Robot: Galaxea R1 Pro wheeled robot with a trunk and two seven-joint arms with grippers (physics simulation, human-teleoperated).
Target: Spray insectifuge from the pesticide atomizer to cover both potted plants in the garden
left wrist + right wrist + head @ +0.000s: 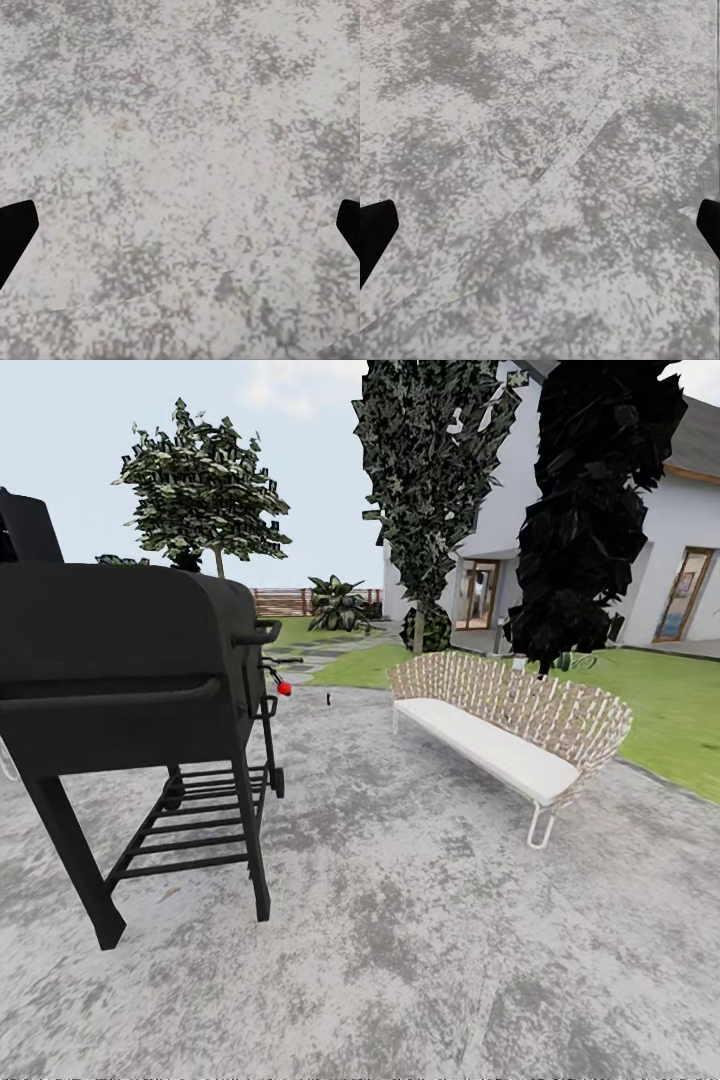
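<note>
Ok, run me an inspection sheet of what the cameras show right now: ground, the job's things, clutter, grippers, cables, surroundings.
Surface: grey mottled paved patio, with a seam line in the right wrist view.
Job's things: atomizer and small potted plants, nothing seen; the garden's lawn lies beyond the patio.
Clutter: black barbecue grill on legs at the left; wicker bench with white cushion at the right, both standing on the paving.
Grippers: left gripper open, fingertips wide apart over bare paving; right gripper open likewise.
Cables: nothing seen.
Surroundings: white house behind the bench, tall dark trees, a brown fence and a broad-leaved plant far off.
</note>
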